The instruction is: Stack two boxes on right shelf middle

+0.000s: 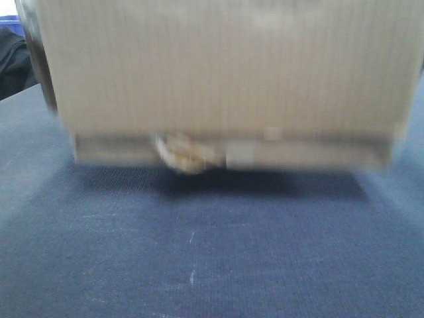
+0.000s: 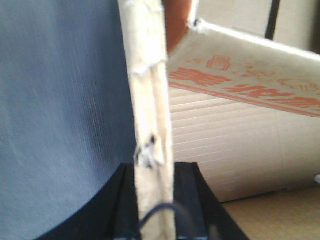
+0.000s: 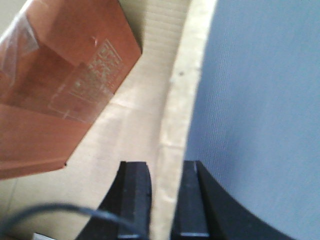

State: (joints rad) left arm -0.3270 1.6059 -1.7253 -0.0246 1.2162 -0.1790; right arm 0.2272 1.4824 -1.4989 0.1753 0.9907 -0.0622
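the brown carton [image 1: 225,73] seems to hang just above the blue cloth [image 1: 199,265], with the left gripper [image 2: 155,175] and right gripper [image 3: 164,172] each clenched on a thin carton wall. the creased walls could buckle or slip free, and the loose tape [image 1: 185,154] might snag the cloth.

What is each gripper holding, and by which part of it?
Both hold the plain brown cardboard box. The left gripper clamps the edge of one wall; the right gripper clamps another wall's edge likewise.
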